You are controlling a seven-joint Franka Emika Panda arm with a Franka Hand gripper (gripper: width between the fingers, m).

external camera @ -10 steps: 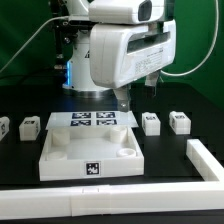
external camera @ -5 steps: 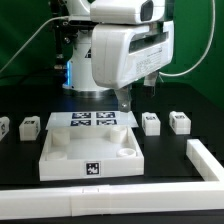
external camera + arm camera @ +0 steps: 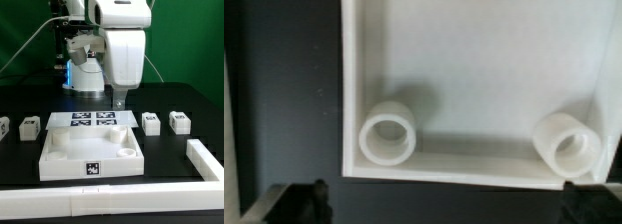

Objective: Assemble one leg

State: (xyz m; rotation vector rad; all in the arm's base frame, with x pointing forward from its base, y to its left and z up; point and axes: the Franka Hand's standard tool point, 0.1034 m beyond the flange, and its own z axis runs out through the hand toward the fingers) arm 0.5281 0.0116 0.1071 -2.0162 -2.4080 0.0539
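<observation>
Leg [image 3: 151,122] untouched on table [image 3: 170,165], hand [image 3: 119,100] spread wide, empty, hovering above white tray [image 3: 55,158]

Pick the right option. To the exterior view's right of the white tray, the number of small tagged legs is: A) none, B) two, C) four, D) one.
B: only the inner leg and the outer leg stand there, apart from each other, on the exterior view's right of the tray.

White leg [image 3: 151,122] with black-and-white markings; white tray [image 3: 60,168]; black table [image 3: 185,100].
</observation>
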